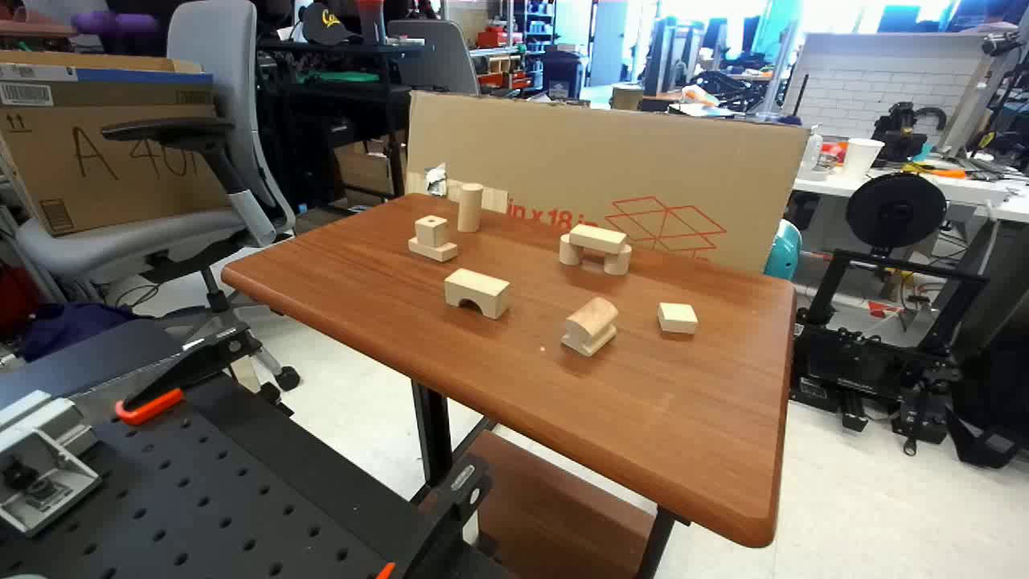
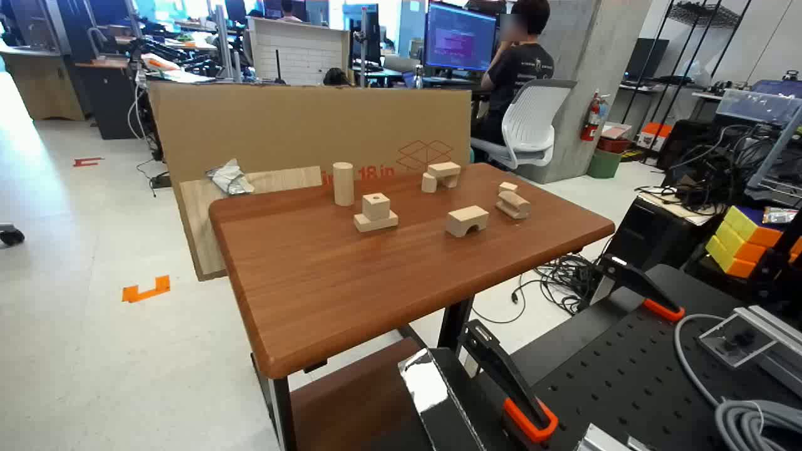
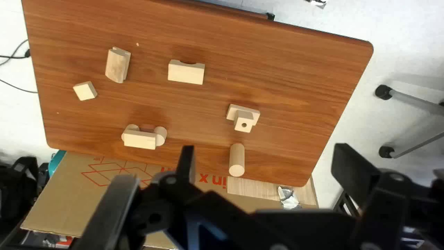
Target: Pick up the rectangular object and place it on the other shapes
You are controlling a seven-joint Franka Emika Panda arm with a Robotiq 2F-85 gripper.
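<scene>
The rectangular object [image 1: 598, 238], a pale flat bar, lies across two short wooden cylinders [image 1: 570, 251] like a bridge. It also shows in an exterior view [image 2: 444, 168] and in the wrist view [image 3: 139, 139]. The other shapes [image 1: 432, 233], a cube with a hole standing on a low flat piece, sit together on the brown table [image 1: 514, 370]; they also show in an exterior view [image 2: 376, 210] and the wrist view [image 3: 244, 119]. My gripper [image 3: 265, 152] is open and empty, with its fingers wide apart above the table. It does not show in either exterior view.
A tall upright cylinder [image 1: 470, 207] stands just behind the cube. The arch block [image 1: 477, 293], a rounded block on a grooved piece [image 1: 591, 326] and a small chunky block [image 1: 678, 318] are spread over the table. A cardboard panel [image 1: 514, 145] stands along the far edge.
</scene>
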